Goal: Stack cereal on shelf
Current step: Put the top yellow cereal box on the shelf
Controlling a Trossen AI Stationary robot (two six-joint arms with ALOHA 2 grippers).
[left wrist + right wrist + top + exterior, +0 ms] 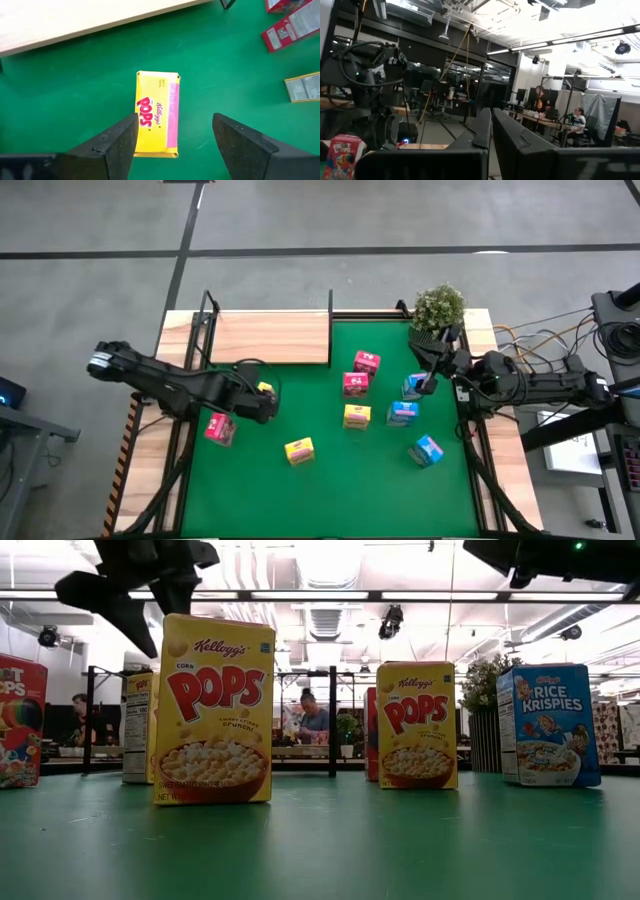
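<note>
- I see the green mat point(330, 480) covering most of the table, with the shelf point(268, 337), a light-wood board with thin black posts, lying flat along its far left edge; no cereal sits on it.
- My left arm reaches in from the left side, and the left gripper point(175, 137) hangs over the mat just in front of the shelf, its fingers point(117, 142) spread wide and gripping nothing.
- My right arm waits at the right edge beside a small potted plant point(438, 306); the right gripper point(491, 131) has its fingers pressed together and empty.
- Directly under the left gripper a yellow Pops box point(156, 113) lies on the mat, between the open fingers, just short of the shelf's near edge.
- The other boxes are scattered on the mat: a pink box point(219, 427) at the left, a second yellow box point(299, 450) towards the front, two pink ones point(366, 362) and another yellow point(357, 416) mid-mat, and three blue boxes point(427, 450) at the right.
</note>
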